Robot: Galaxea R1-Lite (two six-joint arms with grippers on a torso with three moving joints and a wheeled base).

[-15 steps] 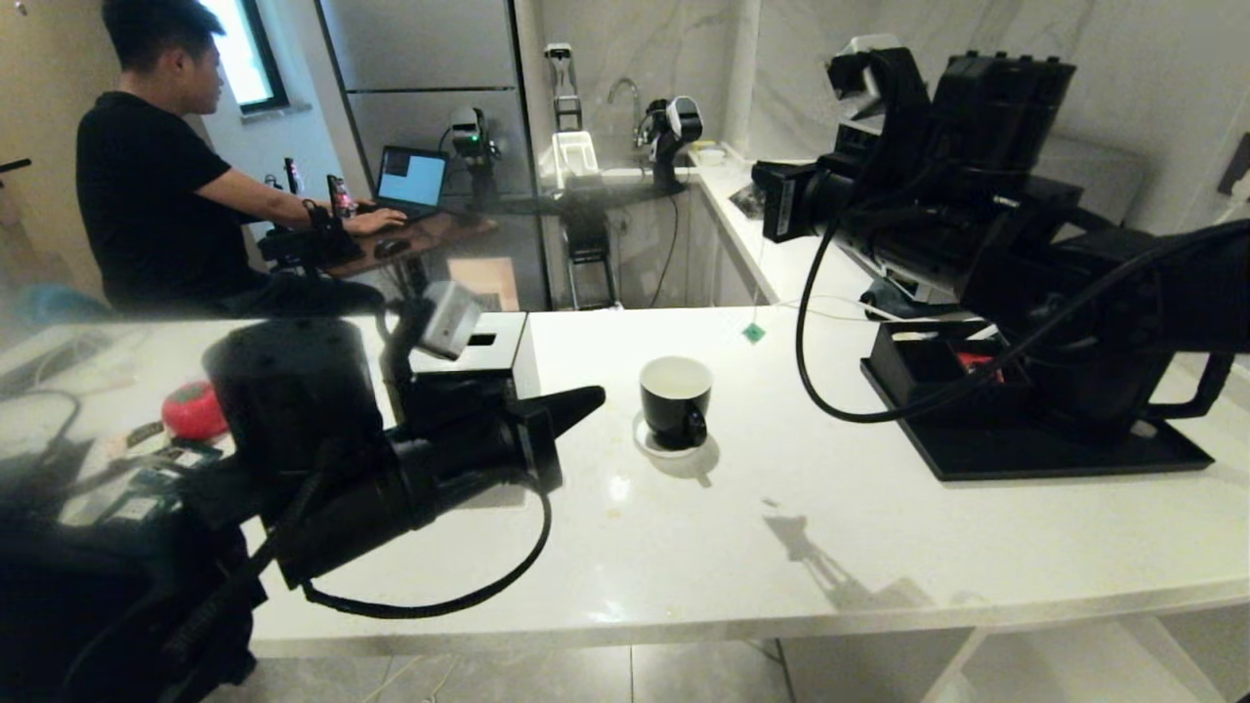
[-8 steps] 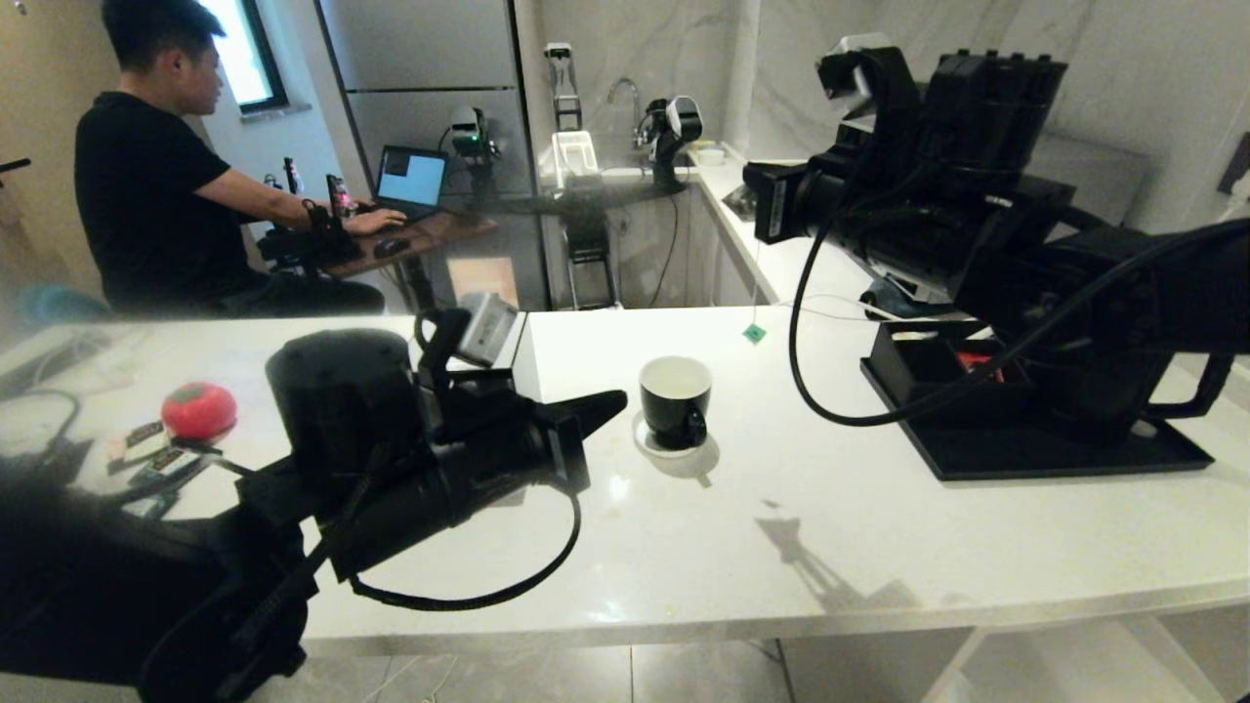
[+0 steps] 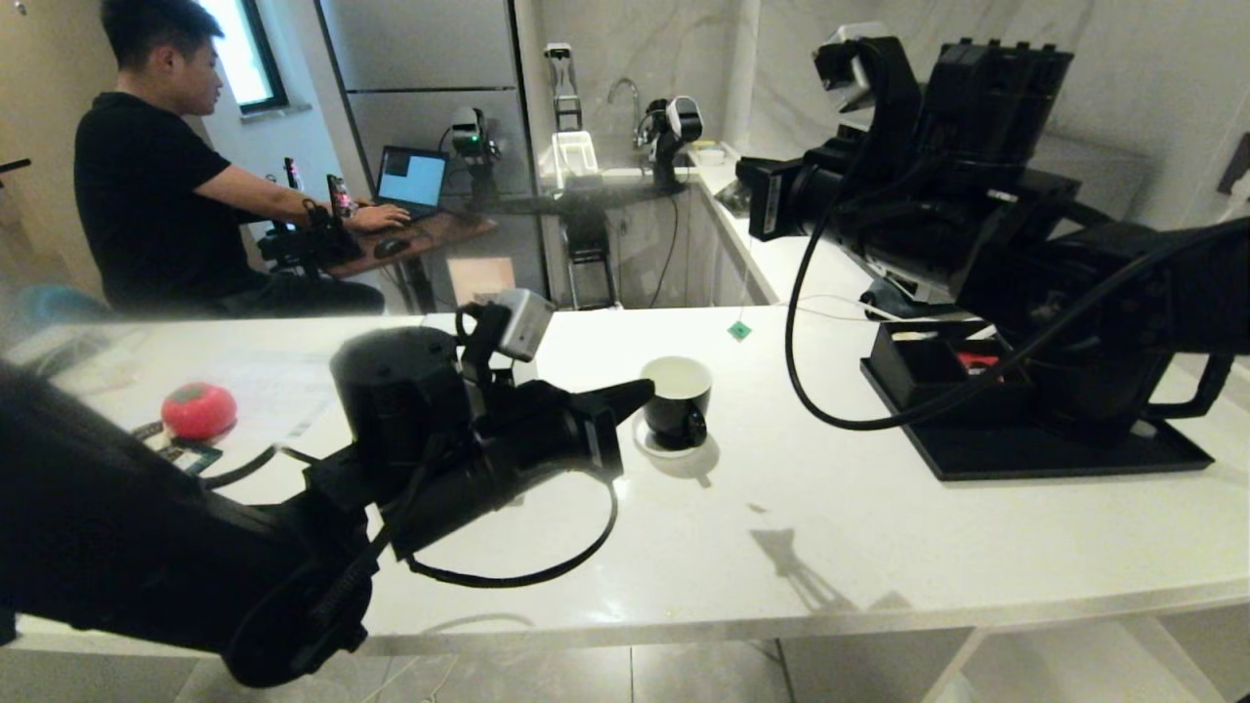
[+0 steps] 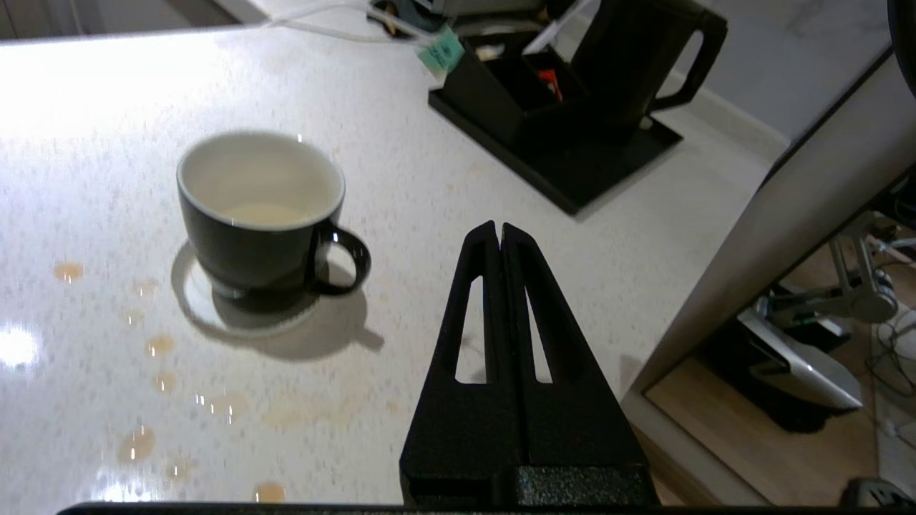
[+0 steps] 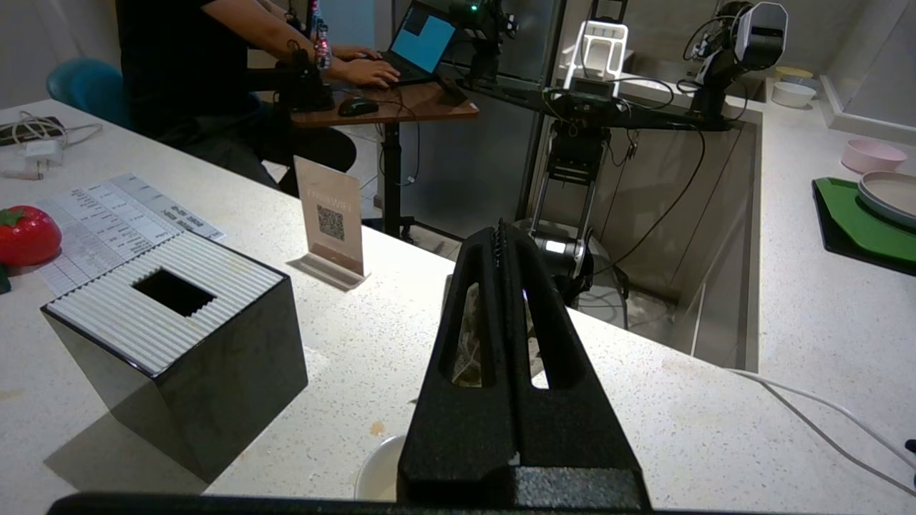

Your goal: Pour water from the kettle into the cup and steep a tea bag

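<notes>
The surface (image 3: 684, 547) carries a black tray (image 3: 1025, 454) at the right, where the kettle (image 4: 630, 57) stands. It will be stiff, and heavy if full; take it by the loop handle. The left gripper (image 4: 499, 232), jaws pressed together and empty, hovers just beside the cup (image 3: 676, 400), a fragile, glossy mug at mid-surface. The right gripper (image 5: 503, 236), likewise closed, hangs high. The tea bag's green tag (image 3: 739, 330) dangles beyond the cup; it is light and limp, best pinched by its string.
</notes>
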